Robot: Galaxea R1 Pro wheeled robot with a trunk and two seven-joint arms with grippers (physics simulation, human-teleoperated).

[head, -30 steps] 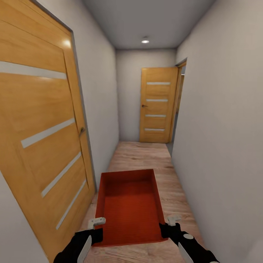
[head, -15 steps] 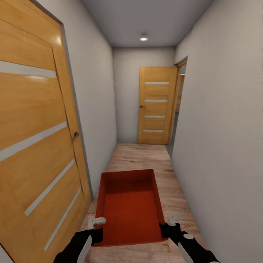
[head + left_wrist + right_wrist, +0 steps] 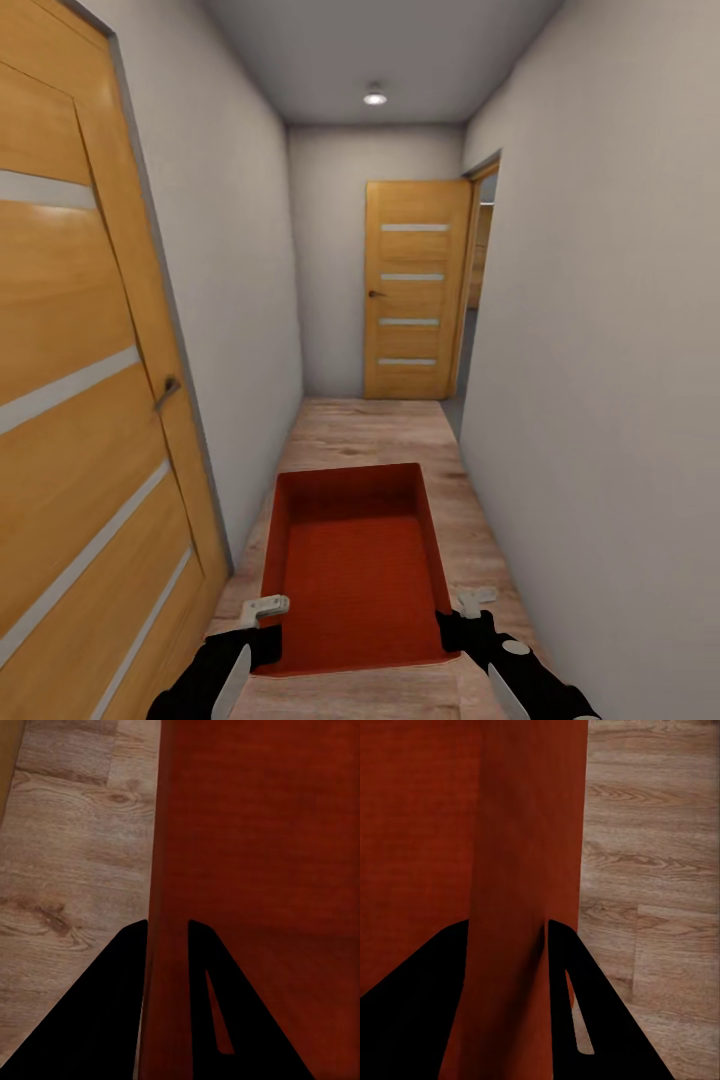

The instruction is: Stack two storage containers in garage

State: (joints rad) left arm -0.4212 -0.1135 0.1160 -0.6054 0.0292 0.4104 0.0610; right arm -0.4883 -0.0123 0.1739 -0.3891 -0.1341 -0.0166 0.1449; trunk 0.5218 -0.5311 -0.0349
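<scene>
Both grippers, left (image 3: pixel 266 606) and right (image 3: pixel 474 600), are pinching opposite side walls of an orange-red bin (image 3: pixel 355 565) above a hallway floor (image 3: pixel 380 430); it looks stiff, light, best held by its rims.

orange-red container (image 3: pixel 355 570), level, empty, held aloft

Nothing readable here, honestly: no text, labels, brand marks or numbers on the doors (image 3: pixel 415 290), the walls (image 3: pixel 590 330) or the container (image 3: pixel 355 565).
</scene>
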